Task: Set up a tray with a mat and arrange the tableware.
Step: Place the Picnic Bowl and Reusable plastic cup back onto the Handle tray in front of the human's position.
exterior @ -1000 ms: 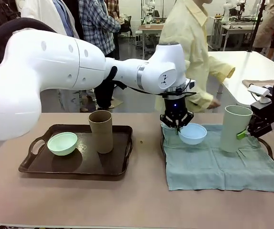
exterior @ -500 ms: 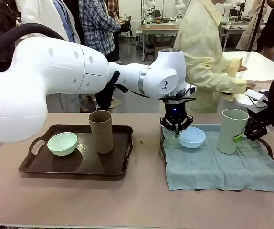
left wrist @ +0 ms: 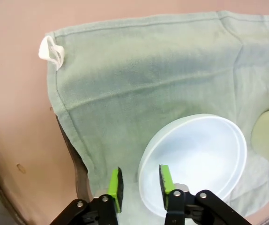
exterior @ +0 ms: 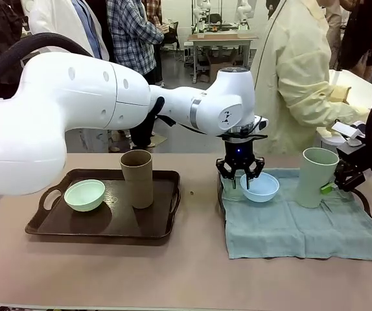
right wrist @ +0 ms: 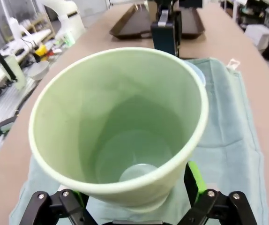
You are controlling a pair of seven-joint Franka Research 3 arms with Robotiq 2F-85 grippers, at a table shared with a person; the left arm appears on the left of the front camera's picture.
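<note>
Step in hand, as we judge it: seating tableware on the grey-green cloth mat (exterior: 290, 227) that covers the right-hand dark tray (left wrist: 79, 174).

- Left gripper (left wrist: 140, 183): parted, pads astride the rim of the empty light blue matte bowl (left wrist: 195, 157), holding nothing.
- Right gripper (right wrist: 134, 194): closed around the empty pale green tall tumbler (right wrist: 120, 126), which stands on the mat.

The next move calls for a straight lift clear. The empty mint green bowl (exterior: 85, 194) and brown tumbler (exterior: 137, 178) wait on the left brown tray (exterior: 102, 227).

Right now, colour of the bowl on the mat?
Light blue bowl, clearest in front view.
</note>
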